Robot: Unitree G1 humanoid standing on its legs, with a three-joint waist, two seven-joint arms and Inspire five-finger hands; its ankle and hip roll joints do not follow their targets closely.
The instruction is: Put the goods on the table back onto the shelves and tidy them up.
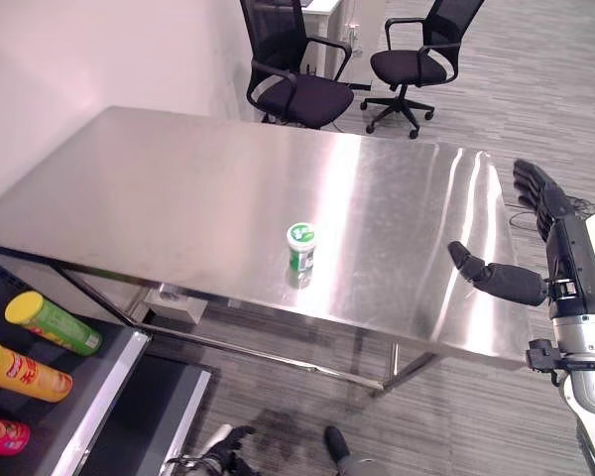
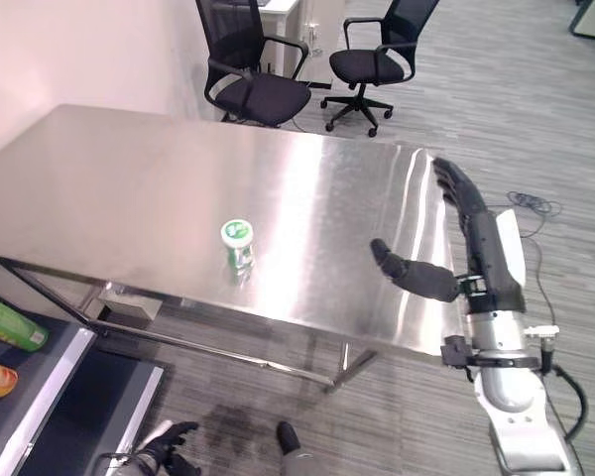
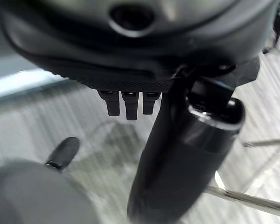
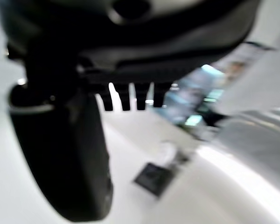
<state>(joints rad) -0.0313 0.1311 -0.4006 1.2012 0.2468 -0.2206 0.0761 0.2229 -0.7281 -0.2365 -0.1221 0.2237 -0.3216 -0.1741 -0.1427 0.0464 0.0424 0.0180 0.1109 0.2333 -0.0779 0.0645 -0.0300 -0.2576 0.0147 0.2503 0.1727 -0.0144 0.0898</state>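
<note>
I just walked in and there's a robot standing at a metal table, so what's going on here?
The robot is tidying goods back onto shelves. One small green-and-white container stands upright on the steel table, untouched. The right hand is raised open by the table's right end, thumb out, holding nothing. The left hand hangs low near the floor, also holding nothing. Snack tubes already lie on the shelf at the lower left.

Shelf, lower left of frame: cut off by the edge, as is the pink can on it. Left hand: blurred. Small dark object, lower centre: blurred, not identifiable.
</note>
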